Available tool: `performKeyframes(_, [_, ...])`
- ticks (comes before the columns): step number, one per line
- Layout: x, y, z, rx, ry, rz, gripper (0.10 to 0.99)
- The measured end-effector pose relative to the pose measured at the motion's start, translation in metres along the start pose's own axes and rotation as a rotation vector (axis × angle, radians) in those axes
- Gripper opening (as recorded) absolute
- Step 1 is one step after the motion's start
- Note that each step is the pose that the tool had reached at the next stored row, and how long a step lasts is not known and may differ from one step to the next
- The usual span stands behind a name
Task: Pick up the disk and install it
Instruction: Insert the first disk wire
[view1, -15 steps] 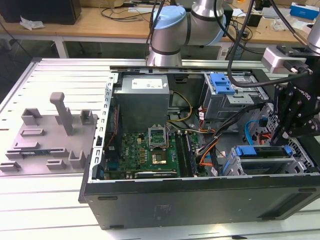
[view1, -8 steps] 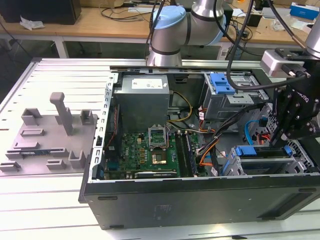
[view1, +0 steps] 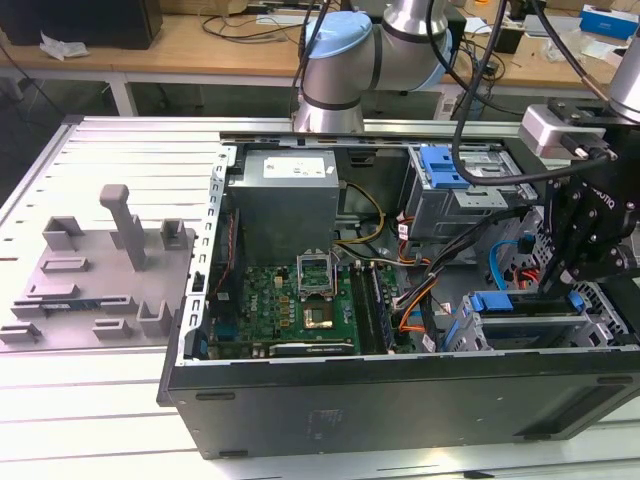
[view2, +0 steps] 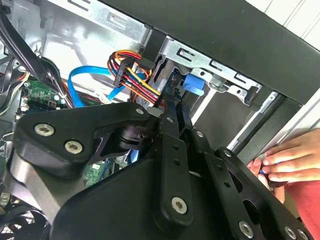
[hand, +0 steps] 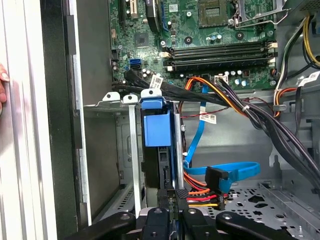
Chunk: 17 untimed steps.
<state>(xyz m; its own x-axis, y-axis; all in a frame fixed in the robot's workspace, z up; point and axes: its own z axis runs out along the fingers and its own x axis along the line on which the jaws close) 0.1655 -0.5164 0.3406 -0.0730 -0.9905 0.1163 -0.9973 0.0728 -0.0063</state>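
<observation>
The exterior view shows the open computer case (view1: 400, 400) lying on its side so the bays face up, and the gripper (view1: 560, 285) reaches down into the drive cage (view1: 530, 330) at about four o'clock from the motherboard (view1: 300, 300). The first wrist view puts the disk (hand: 159, 145) standing on edge in the cage slot, its blue carrier framing a dark body, with the fingertips (hand: 181, 194) pinched close on its near edge, apparently clenched on it to steer it along the rails. The blue data cable (hand: 235, 172) and the power wires (hand: 200, 190) hang just beside the slot, at roughly four o'clock from the disk. A person's hands are beside the case, holding a small object.
</observation>
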Motion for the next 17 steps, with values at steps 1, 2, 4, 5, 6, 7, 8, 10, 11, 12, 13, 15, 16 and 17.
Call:
performKeyframes(1, [0.0000,0.0000,0.0004,0.000,-0.0003,0.000,0.169])
performKeyframes(2, [0.0000,0.0000,0.0007,0.000,-0.0002,0.000,0.169])
performKeyframes(4, [0.0002,0.0000,0.0011,0.000,-0.0001,0.000,0.169])
performKeyframes(5, [0.0002,0.0000,0.0014,0.000,-0.0002,0.000,0.169])
performKeyframes(6, [0.0004,0.0000,0.0019,0.000,-0.0004,0.000,0.169])
performKeyframes(7, [0.0007,-0.0001,0.0023,0.000,-0.0005,0.000,0.169])
performKeyframes(8, [0.0009,-0.0001,0.0027,0.000,-0.0005,0.000,0.169])
performKeyframes(10, [0.0019,-0.0002,0.0036,0.000,-0.0002,0.000,0.169])
performKeyframes(11, [0.0025,-0.0002,0.0039,0.000,-0.0001,0.000,0.169])
performKeyframes(12, [0.0030,-0.0002,0.0043,0.000,-0.0002,0.000,0.169])
performKeyframes(13, [0.0035,-0.0002,0.0024,0.000,-0.0004,0.000,0.180])
performKeyframes(15, [0.0044,-0.0002,-0.0057,0.000,-0.0001,0.000,0.302])
performKeyframes(16, [0.0053,-0.0003,-0.0137,0.000,-0.0003,0.000,0.361])
performKeyframes(17, [0.0058,-0.0004,-0.0183,0.000,-0.0003,0.000,0.361])
